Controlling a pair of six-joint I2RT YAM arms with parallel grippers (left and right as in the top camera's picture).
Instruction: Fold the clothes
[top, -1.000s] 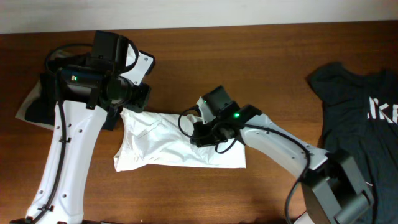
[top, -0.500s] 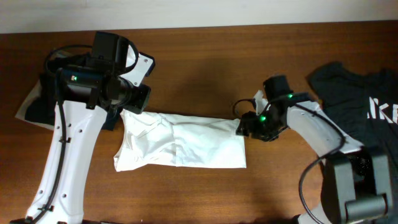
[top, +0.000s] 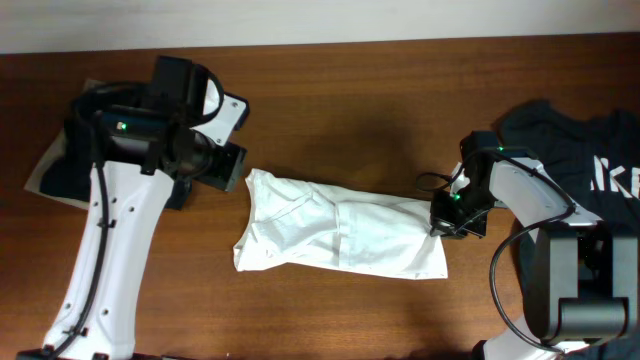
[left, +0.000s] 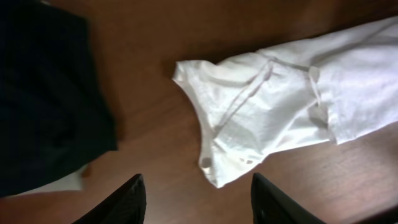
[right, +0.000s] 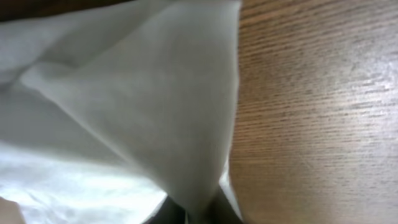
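Pinches the right end of the white T-shirt (top: 340, 232) in the right pincer (top: 447, 222); from the right wrist, shows the cloth drawn to a peak that runs down between the pressed-together tips. Leaves the shirt as a long, rumpled band in the middle of the table (top: 350, 110), long axis running left to right and dipping a little toward the held end. Holds the left pincer (left: 198, 194) spread and empty over bare wood, with the shirt's free left end lying just ahead of the tips and apart from them. Puts the left arm nearer that free end, the right already on the other; probably calls for a short reach by the left along the band's axis to the near corner. Sits between a black T-shirt (top: 570, 170) at the right edge and a dark garment (left: 43, 93) at the left, touching neither. Differs from a second ago: then had the right pincer over the shirt's middle and the left end tucked beside the left arm; now has the whole band dragged rightward and tilted.
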